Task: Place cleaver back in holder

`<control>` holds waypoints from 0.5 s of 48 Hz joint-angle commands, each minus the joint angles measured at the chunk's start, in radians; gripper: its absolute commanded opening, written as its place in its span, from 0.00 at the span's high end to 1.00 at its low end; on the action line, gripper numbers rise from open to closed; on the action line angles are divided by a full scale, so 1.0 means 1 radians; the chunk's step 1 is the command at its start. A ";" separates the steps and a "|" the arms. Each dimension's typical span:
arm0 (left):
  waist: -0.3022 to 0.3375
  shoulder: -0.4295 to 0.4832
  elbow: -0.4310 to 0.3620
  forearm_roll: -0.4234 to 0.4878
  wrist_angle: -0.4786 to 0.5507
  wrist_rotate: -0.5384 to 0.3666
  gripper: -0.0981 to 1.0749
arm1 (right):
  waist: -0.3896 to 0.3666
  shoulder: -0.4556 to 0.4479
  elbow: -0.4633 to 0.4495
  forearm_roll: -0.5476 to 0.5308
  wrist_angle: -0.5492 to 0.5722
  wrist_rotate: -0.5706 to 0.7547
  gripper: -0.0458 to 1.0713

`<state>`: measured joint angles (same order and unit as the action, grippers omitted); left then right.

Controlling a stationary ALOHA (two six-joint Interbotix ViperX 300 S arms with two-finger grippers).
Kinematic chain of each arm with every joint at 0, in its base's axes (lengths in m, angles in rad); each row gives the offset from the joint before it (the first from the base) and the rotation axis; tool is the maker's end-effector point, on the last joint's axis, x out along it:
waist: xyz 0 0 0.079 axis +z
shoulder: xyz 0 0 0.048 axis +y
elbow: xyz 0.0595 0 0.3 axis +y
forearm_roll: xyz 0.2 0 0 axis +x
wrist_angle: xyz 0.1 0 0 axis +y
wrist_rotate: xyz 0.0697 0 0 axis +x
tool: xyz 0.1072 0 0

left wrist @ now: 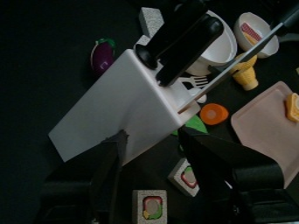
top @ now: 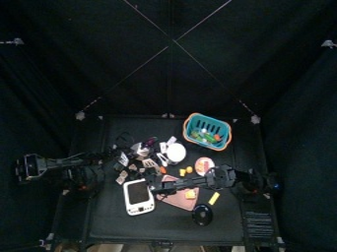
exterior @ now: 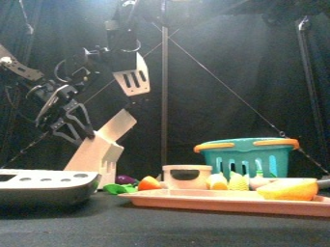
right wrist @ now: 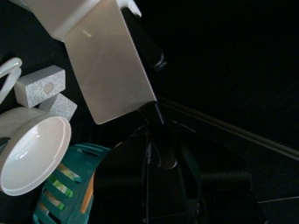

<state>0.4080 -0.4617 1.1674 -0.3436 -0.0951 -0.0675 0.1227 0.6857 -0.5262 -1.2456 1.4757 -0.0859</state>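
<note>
Right gripper [right wrist: 149, 131] clamped on cleaver [right wrist: 111, 66] handle, blade tip aimed at holder [right wrist: 70, 13] slot; steep tilt judged needed to match slot angle. Cleaver [exterior: 114, 128] not yet seated, blade partly entered at block top. Left gripper [left wrist: 158, 162] spread, jaws at holder's upper part, likely bracing against tipping. Teal basket [exterior: 252, 159] far right, clear of path.

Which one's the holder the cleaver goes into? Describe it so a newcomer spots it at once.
Start at the left half of the table, beside the pink cutting board. There a white wedge-shaped knife block leans backward, black handles jutting from its top. It is the only slanted white block, and the cleaver blade rests at its upper edge.
</note>
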 commanded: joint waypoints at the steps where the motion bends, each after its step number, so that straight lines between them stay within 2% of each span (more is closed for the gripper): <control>1: -0.008 0.002 -0.020 -0.002 -0.003 -0.002 0.18 | -0.002 -0.028 -0.031 -0.008 -0.015 0.009 0.48; 24: -0.008 0.002 -0.020 -0.002 -0.003 -0.002 0.18 | -0.002 -0.026 -0.032 -0.008 -0.112 0.023 0.46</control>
<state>0.4065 -0.4617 1.1674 -0.3436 -0.0951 -0.0675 0.1227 0.6903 -0.5262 -1.2456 1.3806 -0.0859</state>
